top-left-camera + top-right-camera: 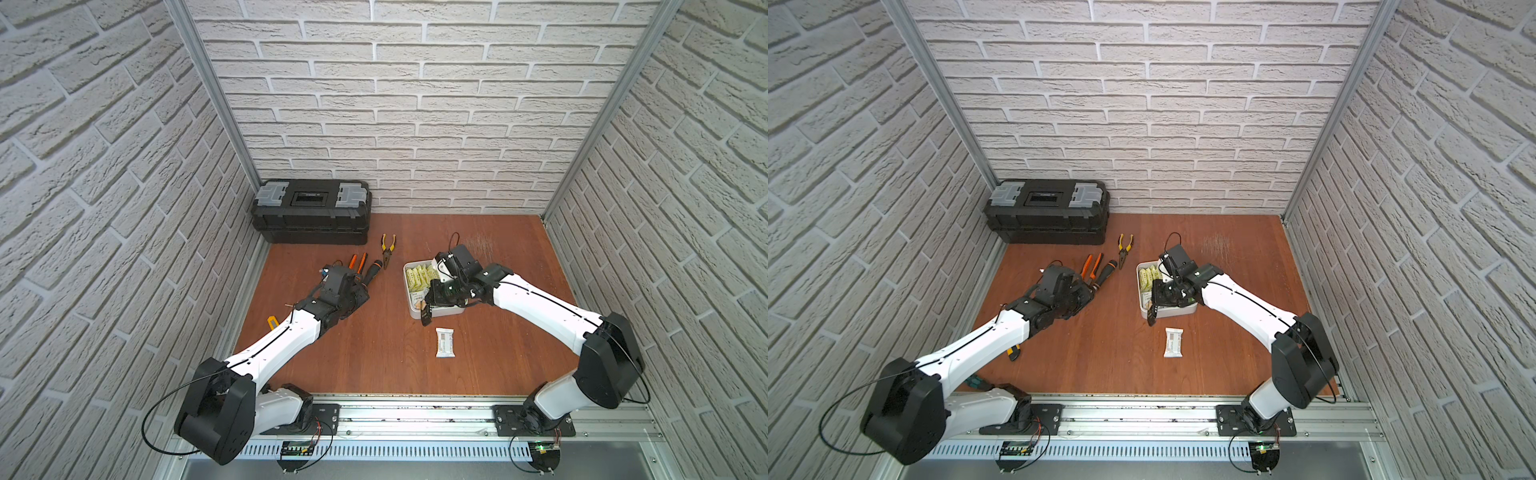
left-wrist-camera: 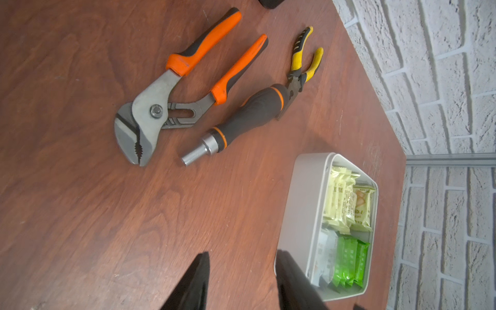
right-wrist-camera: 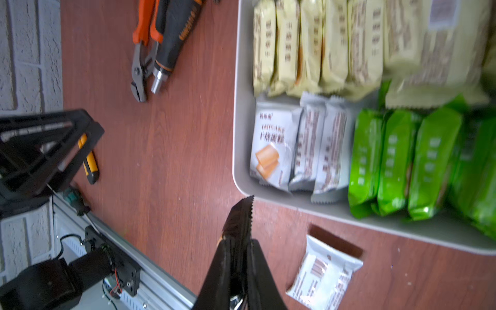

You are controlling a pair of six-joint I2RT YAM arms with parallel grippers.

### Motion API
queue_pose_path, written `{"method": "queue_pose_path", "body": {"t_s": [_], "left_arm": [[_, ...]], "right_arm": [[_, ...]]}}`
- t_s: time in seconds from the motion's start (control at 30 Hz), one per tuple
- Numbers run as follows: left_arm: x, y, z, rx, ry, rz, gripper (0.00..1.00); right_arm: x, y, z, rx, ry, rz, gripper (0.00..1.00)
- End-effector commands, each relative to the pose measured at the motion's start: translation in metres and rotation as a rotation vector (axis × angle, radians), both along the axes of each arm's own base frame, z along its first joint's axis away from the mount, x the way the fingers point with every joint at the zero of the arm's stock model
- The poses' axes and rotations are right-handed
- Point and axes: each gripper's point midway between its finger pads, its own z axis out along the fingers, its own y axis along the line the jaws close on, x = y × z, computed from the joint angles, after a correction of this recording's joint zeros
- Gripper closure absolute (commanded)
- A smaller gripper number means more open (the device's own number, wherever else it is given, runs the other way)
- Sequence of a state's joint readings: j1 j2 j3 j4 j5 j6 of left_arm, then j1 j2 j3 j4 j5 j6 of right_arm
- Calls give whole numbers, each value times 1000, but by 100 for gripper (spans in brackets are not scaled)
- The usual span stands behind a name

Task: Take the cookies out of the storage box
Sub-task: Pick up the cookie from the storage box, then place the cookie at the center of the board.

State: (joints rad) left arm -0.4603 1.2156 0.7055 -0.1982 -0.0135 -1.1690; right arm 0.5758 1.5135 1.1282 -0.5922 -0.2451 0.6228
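Twin cameras, mounted side by side high above the base rail (image 1: 415, 417), are looking steeply down at the wooden table (image 1: 374, 365). They are framing almost the same wide scene, from the black toolbox (image 1: 311, 216) at the back wall to the storage box (image 1: 449, 311). The left wrist camera is sitting low over the table, facing past the left gripper (image 2: 241, 253) and across the orange pliers (image 2: 161, 107) toward the box. The right wrist camera is hanging closest of all, peering past the right gripper (image 3: 239, 243) and its pinched black packet (image 3: 239, 217) onto the cookies (image 3: 386, 158). Both wrist views are sharing the pliers and the box.
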Motion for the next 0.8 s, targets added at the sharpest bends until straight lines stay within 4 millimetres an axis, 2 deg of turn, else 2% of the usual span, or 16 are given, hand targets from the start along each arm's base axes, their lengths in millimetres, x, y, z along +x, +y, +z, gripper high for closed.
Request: {"method": "queue_pose_path", "body": {"t_s": [0.0,0.1,0.23,0.33,0.47,0.67,0.77], "left_arm": [[5,-8,6,-9,-52,-62,54],[6,-12,8,7,-60,-108,53],[7,-16,6,5,-61,-134,53],[8,-20,3,-7,-54,-139,53],[9,-25,3,-13,-60,-148,53],[9,-29,7,1,-75,-172,52],[7,-25,3,26,-64,-156,51]], "right_arm": [[-22,4,-11,96,32,-2,94],[-36,2,-25,123,36,-29,94],[-29,3,-38,155,9,-92,95],[-23,15,-48,174,10,-92,94],[-26,31,-62,118,29,2,94],[-27,19,-76,14,15,23,94],[-29,10,-83,-35,24,16,87]]}}
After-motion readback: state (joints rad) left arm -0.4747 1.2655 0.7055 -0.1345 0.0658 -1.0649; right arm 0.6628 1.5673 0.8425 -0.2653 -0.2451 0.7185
